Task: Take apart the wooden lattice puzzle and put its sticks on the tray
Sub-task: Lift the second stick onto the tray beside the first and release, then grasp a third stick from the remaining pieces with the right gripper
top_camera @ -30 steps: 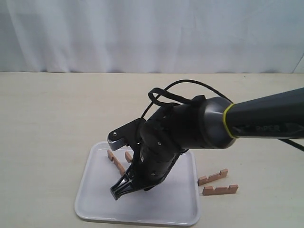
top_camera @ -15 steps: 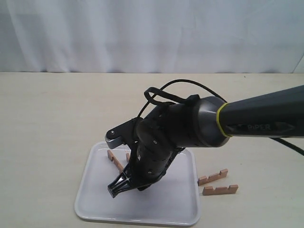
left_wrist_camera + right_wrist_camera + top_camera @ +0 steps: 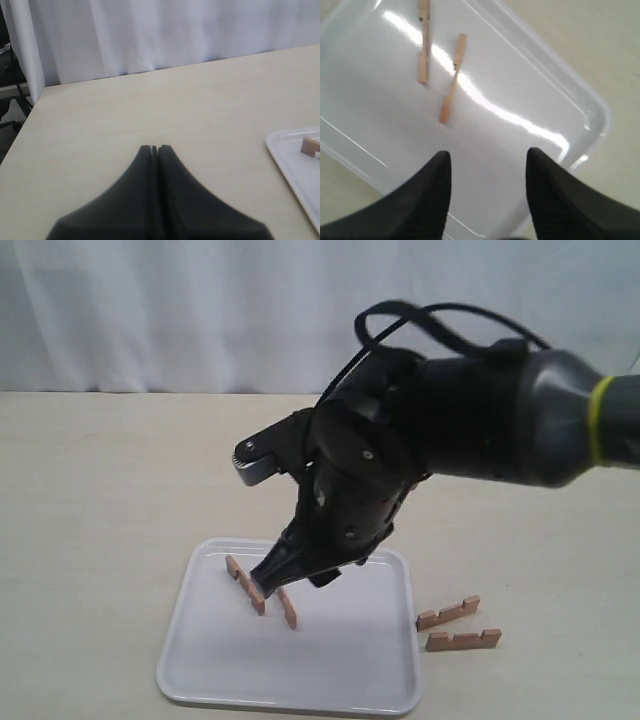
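Observation:
No interlocked lattice shows; the sticks lie apart. Two notched sticks (image 3: 245, 585) (image 3: 289, 609) lie in the white tray (image 3: 330, 670), side by side near its far left corner. They show in the right wrist view too, as one stick (image 3: 423, 47) and another stick (image 3: 451, 82) on the tray (image 3: 520, 75). Two more sticks (image 3: 448, 612) (image 3: 463, 640) lie on the table just right of the tray. My right gripper (image 3: 268, 583) (image 3: 488, 155) hangs open and empty above the tray. My left gripper (image 3: 155, 148) is shut and empty over bare table.
The light table top runs to a white curtain at the back. In the left wrist view a corner of the tray (image 3: 292, 155) with one stick's end (image 3: 310, 146) lies off to one side. The right arm's bulky wrist (image 3: 400, 460) looms over the tray's far side.
The right arm has lifted up and away from the tray floor. The second stick in the tray, partly hidden before, now shows its near end.

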Motion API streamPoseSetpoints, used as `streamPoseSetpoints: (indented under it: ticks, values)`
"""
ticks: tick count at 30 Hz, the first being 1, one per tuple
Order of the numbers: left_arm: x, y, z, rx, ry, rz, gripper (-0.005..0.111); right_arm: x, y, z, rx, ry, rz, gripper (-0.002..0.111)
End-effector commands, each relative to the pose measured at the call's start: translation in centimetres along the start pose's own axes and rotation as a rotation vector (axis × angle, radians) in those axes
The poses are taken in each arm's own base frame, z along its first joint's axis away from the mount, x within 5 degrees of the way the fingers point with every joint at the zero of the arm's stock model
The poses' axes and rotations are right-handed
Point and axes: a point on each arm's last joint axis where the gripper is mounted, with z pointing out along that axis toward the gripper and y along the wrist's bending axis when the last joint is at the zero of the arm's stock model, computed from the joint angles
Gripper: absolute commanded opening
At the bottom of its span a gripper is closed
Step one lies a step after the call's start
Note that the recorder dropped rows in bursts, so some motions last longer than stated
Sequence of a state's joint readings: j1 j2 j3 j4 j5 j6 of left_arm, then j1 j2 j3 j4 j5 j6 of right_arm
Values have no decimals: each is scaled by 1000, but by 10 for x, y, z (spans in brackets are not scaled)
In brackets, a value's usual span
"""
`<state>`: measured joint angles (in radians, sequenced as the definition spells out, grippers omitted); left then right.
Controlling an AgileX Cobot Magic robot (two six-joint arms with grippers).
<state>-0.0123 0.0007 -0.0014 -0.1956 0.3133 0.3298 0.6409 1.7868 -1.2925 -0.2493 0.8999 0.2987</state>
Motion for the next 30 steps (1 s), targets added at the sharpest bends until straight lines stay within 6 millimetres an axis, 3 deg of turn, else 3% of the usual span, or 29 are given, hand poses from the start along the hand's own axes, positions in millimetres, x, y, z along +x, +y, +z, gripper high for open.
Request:
streamPoseSetpoints:
  ticks: [1,7,14,18,24,30]
  values:
    - [0,0,0,-3,-8,-7,0,17,-22,-31,112,28,-42,45]
    - [0,0,0,-3,-8,-7,0,52,-64,-33,140,79,54,45]
    - [0,0,0,-3,-8,-7,0,109,-118,3,6,174,138,45]
    - [0,0,0,-3,-8,-7,0,121,-117,20,-66,134,27,46]
    - [0,0,0,-3,-8,-7,0,122,-115,41,-89,191,-25,46]
    - [0,0,0,-3,-8,-7,0,121,-116,42,-91,182,-62,67]
